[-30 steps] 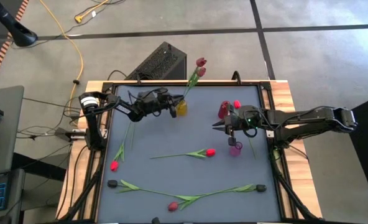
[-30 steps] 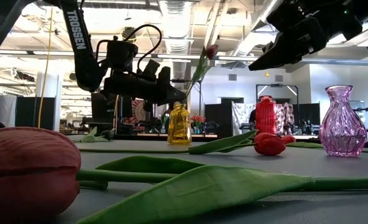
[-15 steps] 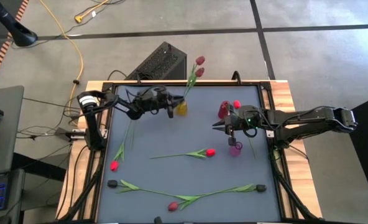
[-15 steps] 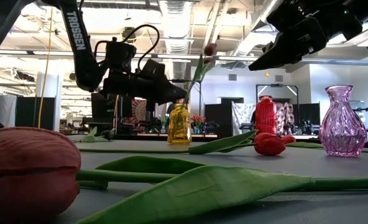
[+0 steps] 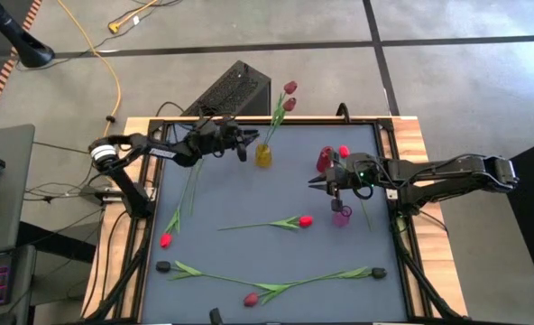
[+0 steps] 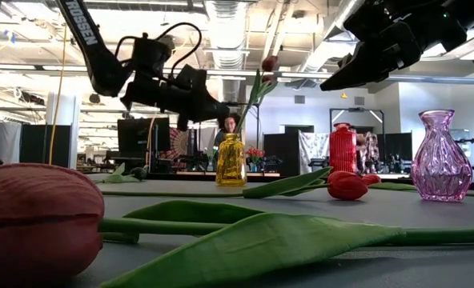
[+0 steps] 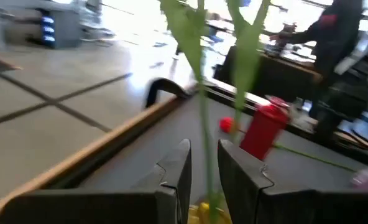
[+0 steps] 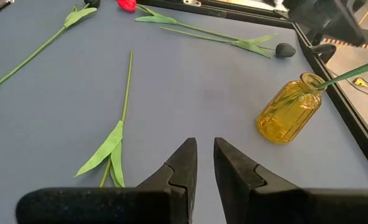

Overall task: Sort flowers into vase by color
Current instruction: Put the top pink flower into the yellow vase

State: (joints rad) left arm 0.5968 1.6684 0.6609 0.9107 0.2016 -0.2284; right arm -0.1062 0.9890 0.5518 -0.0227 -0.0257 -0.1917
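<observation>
A yellow vase (image 5: 263, 156) stands near the table's far edge with two maroon tulips (image 5: 290, 97) upright in it. My left gripper (image 5: 243, 144) hovers just left of this vase. It is open by a narrow gap and empty, and the stems (image 7: 202, 118) stand beyond its fingertips. My right gripper (image 5: 312, 181) is partly open and empty above the table's middle right, beside a red vase (image 5: 325, 161) and a red tulip (image 5: 343, 152). A pink vase (image 5: 341, 216) stands nearer. Loose tulips lie flat on the mat: red, red (image 5: 305, 220), red (image 5: 165, 240), maroon (image 5: 250, 299), black (image 5: 378, 272), black and black (image 5: 162, 266).
A raised black rim and wooden border (image 5: 389, 135) frame the grey mat. A black box (image 5: 235, 90) sits behind the far edge. In the low view a person (image 6: 230, 124) shows in the room behind the yellow vase. Bare mat lies between the vases and the loose tulips.
My left gripper has drawn back from the yellow vase toward the table's left and far edges and has risen a little. The two tulips stay in the vase.
</observation>
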